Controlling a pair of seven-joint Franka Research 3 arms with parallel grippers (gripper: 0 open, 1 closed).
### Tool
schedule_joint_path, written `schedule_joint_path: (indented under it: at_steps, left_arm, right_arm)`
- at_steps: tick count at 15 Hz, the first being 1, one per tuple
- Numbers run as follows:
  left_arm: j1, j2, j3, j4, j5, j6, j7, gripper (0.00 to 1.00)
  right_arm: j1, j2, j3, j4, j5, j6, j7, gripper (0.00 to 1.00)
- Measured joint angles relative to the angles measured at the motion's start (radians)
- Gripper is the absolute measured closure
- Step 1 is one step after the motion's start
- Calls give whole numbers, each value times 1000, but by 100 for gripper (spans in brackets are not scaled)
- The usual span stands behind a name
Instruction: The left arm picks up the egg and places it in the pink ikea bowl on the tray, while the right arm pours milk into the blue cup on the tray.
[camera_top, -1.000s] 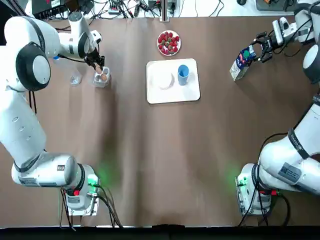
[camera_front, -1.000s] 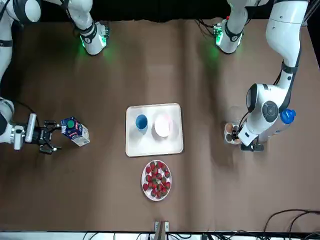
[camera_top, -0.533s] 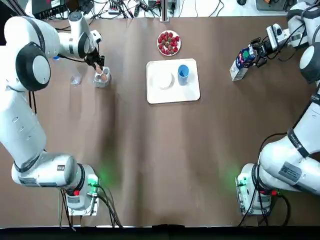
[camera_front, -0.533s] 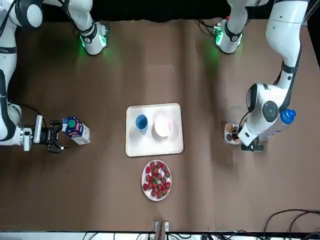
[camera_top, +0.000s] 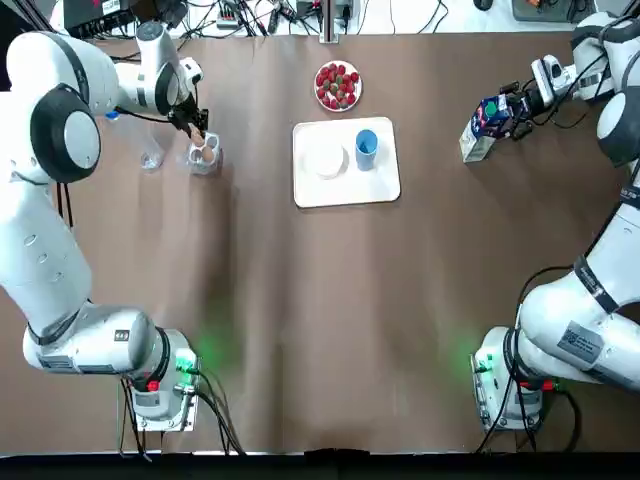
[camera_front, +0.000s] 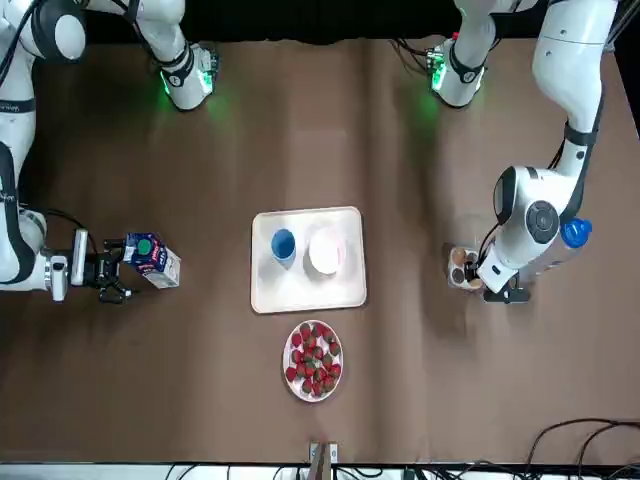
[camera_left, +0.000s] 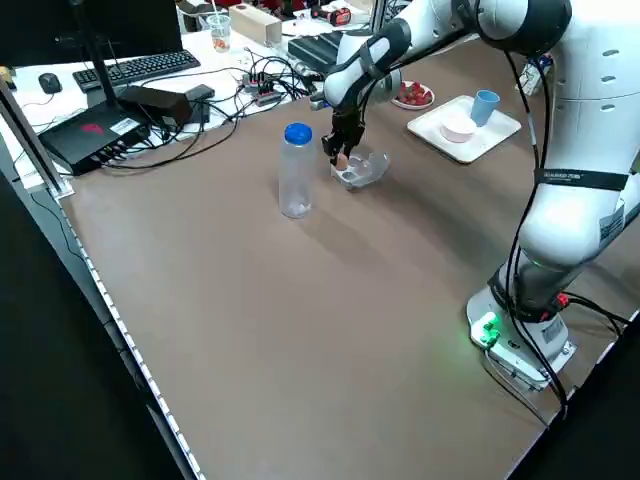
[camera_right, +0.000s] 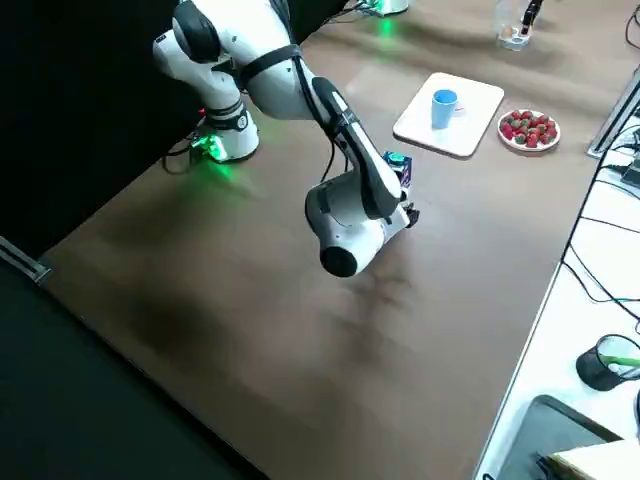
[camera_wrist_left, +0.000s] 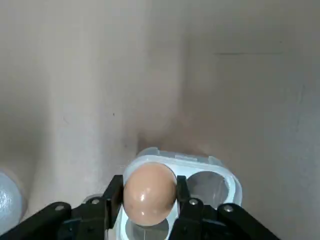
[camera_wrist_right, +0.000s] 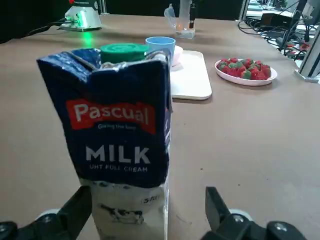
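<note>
On my far left a clear water bottle (camera_left: 296, 170) with a blue cap stands upright on the table. Just beside it, the left gripper (camera_top: 197, 134) points straight down over the clear plastic egg holder (camera_top: 203, 160). On the left wrist camera I see the egg (camera_wrist_left: 149, 192) pinched between the two fingers, one pad against each side, so the jaws are narrowed onto it. It sits directly over one cup of the holder, and the cup beside it is empty. I cannot tell whether the egg has cleared the cup.

Toward the middle, a plate of strawberries (camera_top: 338, 85) lies at the far edge, just beyond the white tray (camera_top: 380, 187). On the tray the pink bowl (camera_top: 327, 160) and the blue cup (camera_top: 366, 145) stand side by side, both well apart from the egg.

On my right the milk carton (camera_top: 483, 125) stands on the table, green cap on top. The right gripper (camera_front: 112, 277) is level with its lower part, jaws spread wide around it. On the right wrist camera one finger is just beside the carton's side, and the other has a clear gap, so nothing is gripped.
</note>
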Motion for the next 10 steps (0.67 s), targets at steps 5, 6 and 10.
schedule_joint_path:
  at_steps: [5, 6, 10]
  left_arm:
    - [0, -34, 0, 3, 0, -23, -20, 52]
    - [0, -49, 0, 5, 0, -43, -20, 52]
    - [1, -152, -20, 12, -1, -146, -40, 52]
  right_arm:
    - [-26, 12, -3, 1, -1, -14, 0, 0]
    - [-30, 13, -3, 1, -1, -20, 0, 0]
    - [-31, 32, 0, 2, -1, -23, 0, 0]
